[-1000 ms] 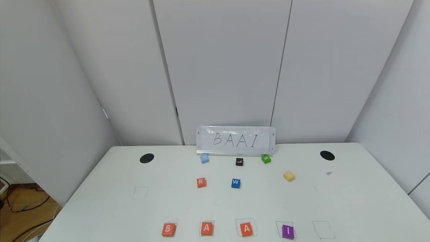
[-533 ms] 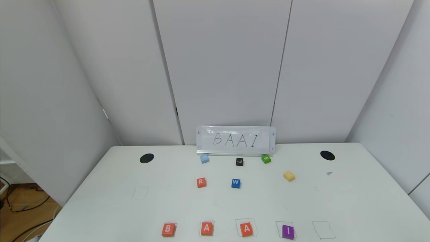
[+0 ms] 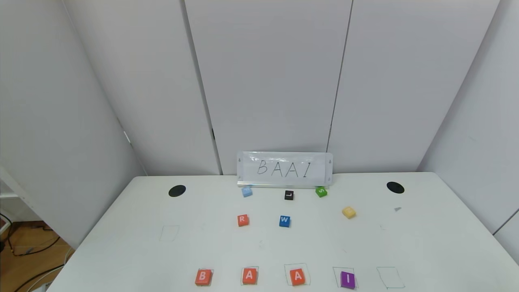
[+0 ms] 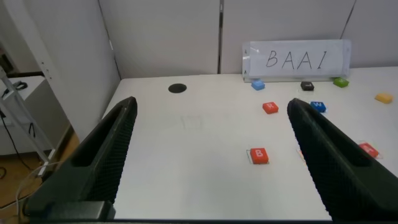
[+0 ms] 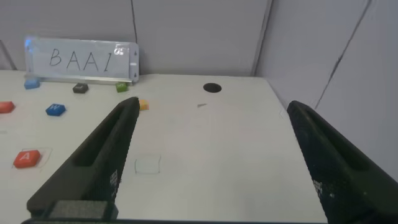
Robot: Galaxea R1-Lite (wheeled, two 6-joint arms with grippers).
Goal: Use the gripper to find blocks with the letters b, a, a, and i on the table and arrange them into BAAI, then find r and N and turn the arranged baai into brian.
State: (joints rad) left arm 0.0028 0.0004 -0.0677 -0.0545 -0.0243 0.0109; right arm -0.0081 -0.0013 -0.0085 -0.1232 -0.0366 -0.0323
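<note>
Four blocks stand in a row near the table's (image 3: 121, 251) front edge: orange B (image 3: 203, 277), orange A (image 3: 249, 275), orange A (image 3: 298, 276) and purple I (image 3: 347, 280), each in or on a green outline. The orange R block (image 3: 242, 220) lies farther back, behind the first A. The left wrist view shows the B block (image 4: 259, 155) and R block (image 4: 270, 107) between the open fingers of my left gripper (image 4: 211, 118), held above the table's front left. My right gripper (image 5: 211, 118) is open and empty above the table's front right. Neither gripper shows in the head view.
A blue W block (image 3: 284, 221), a yellow block (image 3: 348, 212), a light blue block (image 3: 247, 192), a black L block (image 3: 288, 195) and a green S block (image 3: 321, 192) lie farther back. A BAAI sign (image 3: 284, 169) stands at the back. An empty green outline (image 3: 390, 277) lies right of I.
</note>
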